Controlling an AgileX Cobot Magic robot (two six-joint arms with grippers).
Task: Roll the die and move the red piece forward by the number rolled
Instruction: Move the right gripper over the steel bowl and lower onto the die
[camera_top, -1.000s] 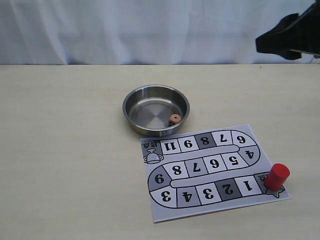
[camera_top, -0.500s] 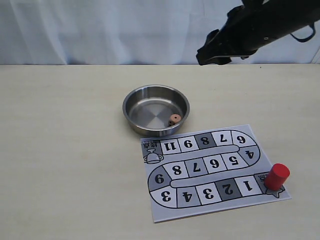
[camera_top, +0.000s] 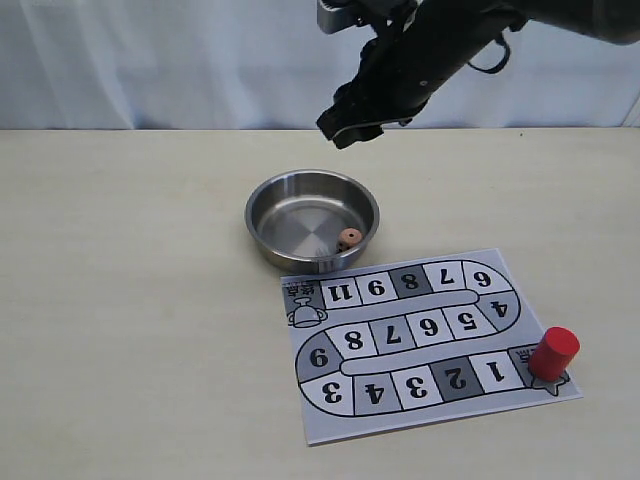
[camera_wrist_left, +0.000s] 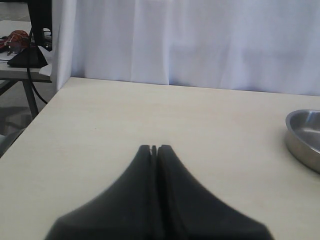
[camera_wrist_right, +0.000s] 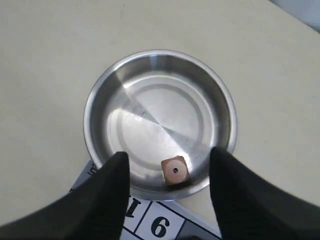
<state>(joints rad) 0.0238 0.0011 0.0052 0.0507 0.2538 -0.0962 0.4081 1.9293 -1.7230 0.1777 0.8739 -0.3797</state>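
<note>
My right hand (camera_wrist_right: 168, 157) hangs open above the bowl (camera_wrist_right: 93, 107). I should descend straight, straddle the die (camera_wrist_right: 175, 171) beside the wall, then close gently.

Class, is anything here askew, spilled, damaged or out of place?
Only the board lies slightly skewed on the table. The die sits in the bowl; the red piece stands upright on the board's start mark. Nothing spilled or damaged.

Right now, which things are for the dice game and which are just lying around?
For the game: die, steel bowl holding it, red piece, numbered board, open right gripper pointed at the bowl.
Just lying about: shut left gripper, dark clutter on a side table.
</note>
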